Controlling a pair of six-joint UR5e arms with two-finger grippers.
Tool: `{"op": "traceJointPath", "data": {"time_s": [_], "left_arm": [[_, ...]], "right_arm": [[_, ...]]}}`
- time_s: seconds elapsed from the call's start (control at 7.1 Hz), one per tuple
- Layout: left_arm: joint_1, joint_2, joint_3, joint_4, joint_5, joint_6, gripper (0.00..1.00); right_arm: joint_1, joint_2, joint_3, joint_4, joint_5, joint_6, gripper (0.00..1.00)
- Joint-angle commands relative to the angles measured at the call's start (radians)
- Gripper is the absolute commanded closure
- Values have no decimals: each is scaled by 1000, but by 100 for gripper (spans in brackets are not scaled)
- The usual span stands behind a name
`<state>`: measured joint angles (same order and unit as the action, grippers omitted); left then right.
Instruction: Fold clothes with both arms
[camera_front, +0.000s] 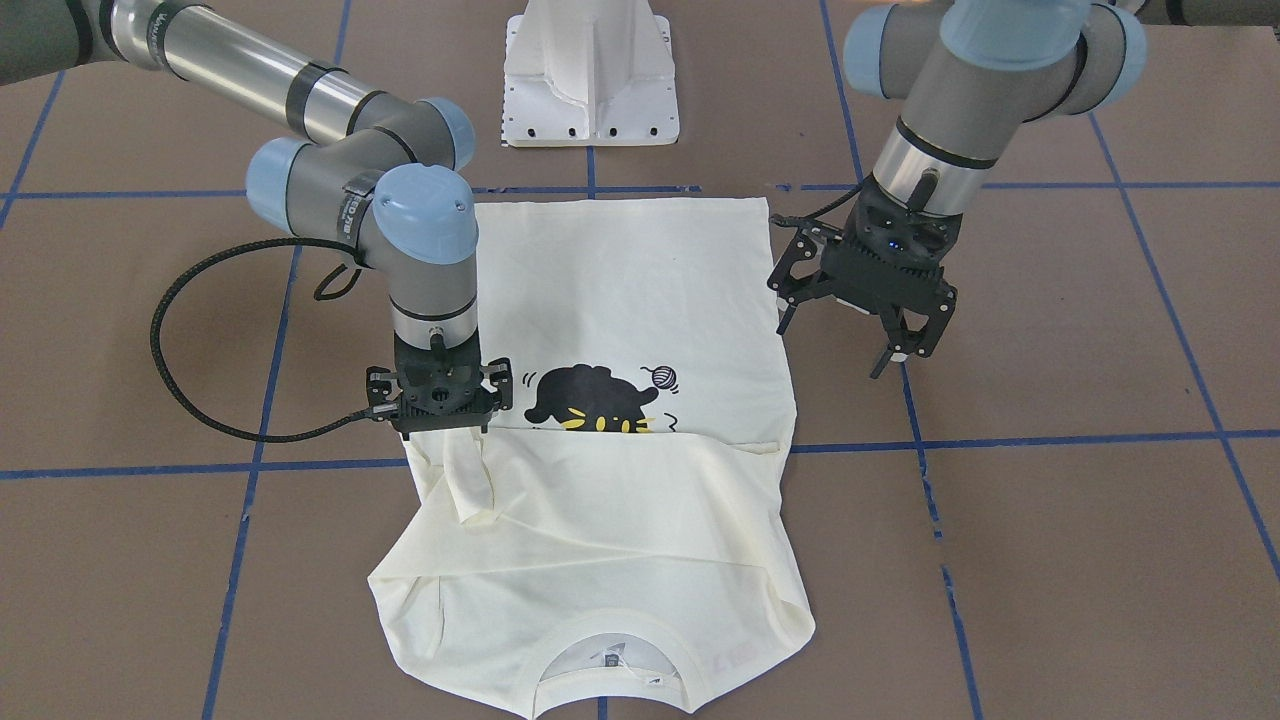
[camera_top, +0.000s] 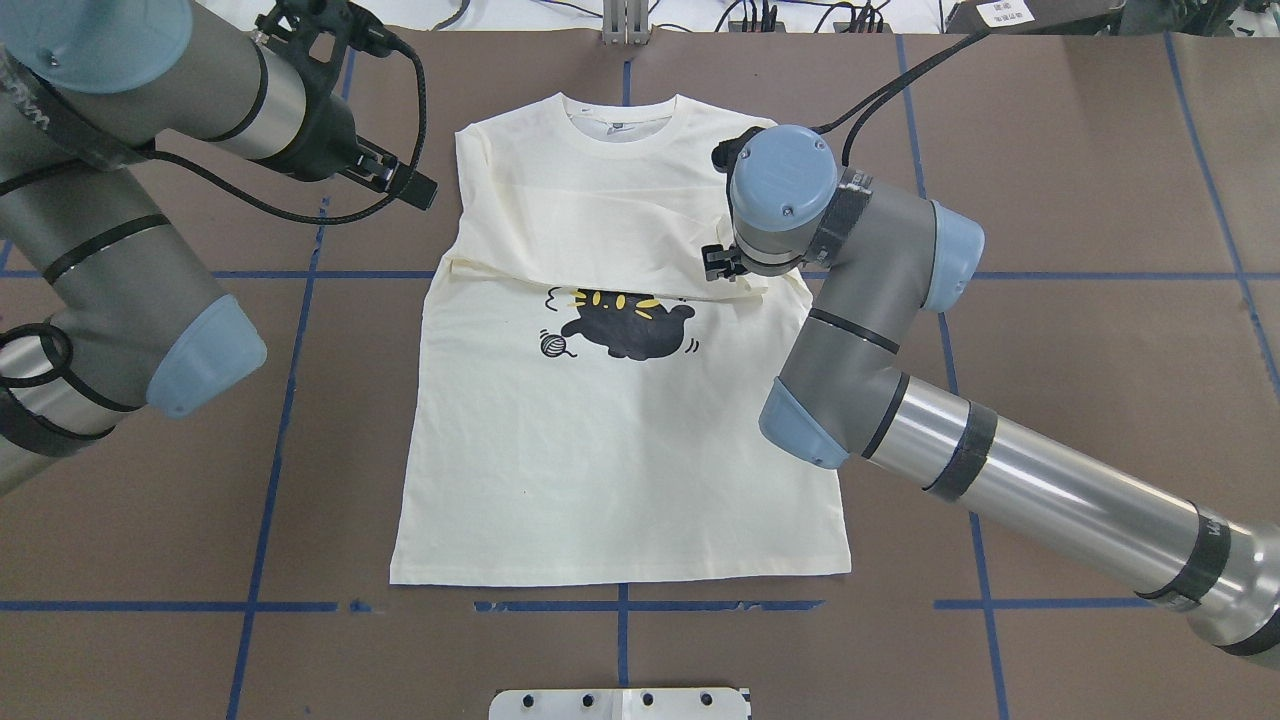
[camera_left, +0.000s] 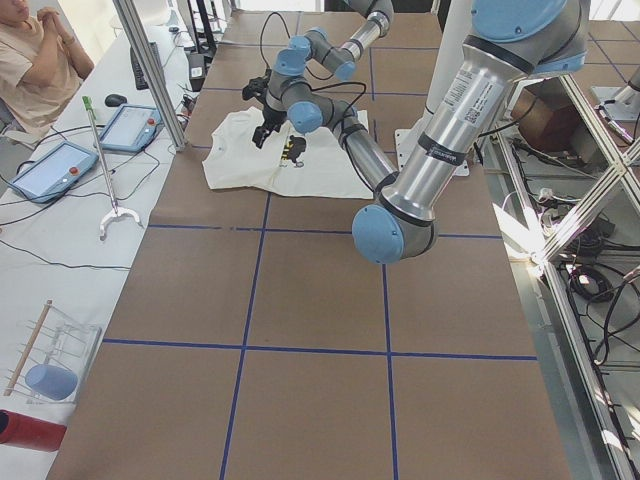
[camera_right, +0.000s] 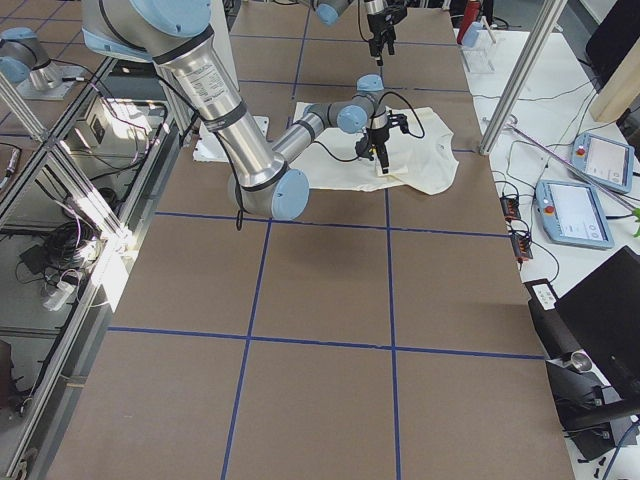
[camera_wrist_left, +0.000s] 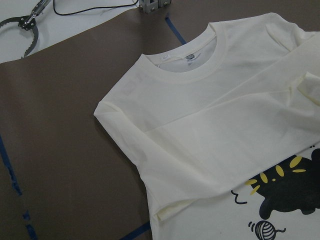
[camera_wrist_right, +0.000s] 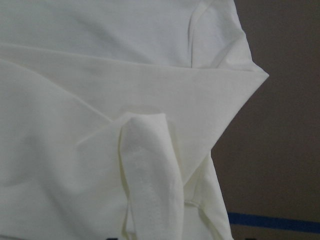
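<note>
Front-facing view: right gripper (camera_front: 437, 400) is open around sleeve cuff (camera_front: 470, 480) over T-shirt (camera_front: 640, 290), likely to fold it inward; left gripper (camera_front: 880, 300) hangs spread, empty.

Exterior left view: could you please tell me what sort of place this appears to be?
Most likely a robotics lab or data-collection workcell. A large brown table gridded with blue tape holds a cream T-shirt, aluminium framing stands around it, and touchscreen pendants with cables lie on a side bench beside a seated person.
</note>
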<state>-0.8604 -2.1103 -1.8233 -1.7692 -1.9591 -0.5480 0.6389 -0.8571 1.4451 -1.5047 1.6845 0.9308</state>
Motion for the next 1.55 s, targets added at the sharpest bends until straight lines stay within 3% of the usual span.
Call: {"op": "traceJointPath", "data": {"time_s": [0.0,0.56,1.41], "left_arm": [[0,9,-7,-1,0,-1,0],[0,18,-14,-1,3,0,0],[1,16,-14,-1,5,-1,0]], "right_arm": [[-37,3,-20,-5,-57,-4,13],[-47,15,-61,-3,-97,-10,13],[34,-28,-31,-37,-88,-98,13]]}}
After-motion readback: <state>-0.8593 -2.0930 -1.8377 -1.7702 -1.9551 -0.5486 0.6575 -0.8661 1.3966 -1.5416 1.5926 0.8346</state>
